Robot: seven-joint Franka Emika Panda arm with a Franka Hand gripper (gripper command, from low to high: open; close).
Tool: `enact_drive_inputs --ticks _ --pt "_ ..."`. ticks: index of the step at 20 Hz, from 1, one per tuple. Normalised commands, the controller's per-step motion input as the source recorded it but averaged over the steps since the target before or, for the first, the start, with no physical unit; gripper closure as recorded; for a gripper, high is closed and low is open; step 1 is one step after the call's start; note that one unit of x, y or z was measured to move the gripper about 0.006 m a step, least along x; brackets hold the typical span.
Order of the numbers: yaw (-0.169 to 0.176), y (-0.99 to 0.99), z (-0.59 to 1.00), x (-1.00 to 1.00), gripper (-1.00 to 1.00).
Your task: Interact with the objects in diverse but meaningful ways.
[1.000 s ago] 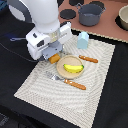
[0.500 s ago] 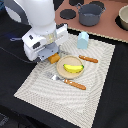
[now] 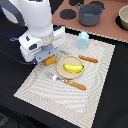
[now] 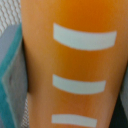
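Orange ridged bread-like block is between closing fingers, low over woven beige placemat near its edge.

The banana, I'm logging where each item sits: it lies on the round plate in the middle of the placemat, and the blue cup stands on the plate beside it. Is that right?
Not quite. The banana does lie on the round plate, but the blue cup stands apart from it, on the placemat near its far edge. The exterior view shows this.
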Motion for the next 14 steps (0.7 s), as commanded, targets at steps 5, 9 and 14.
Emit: enact_drive_inputs --ticks 5,9,14 --pt "-0.068 -0.5 0.39 -0.61 1.0" --pt "-0.066 -0.68 0.45 -0.57 1.0" --pt "-0.062 -0.63 0.35 -0.65 1.0"
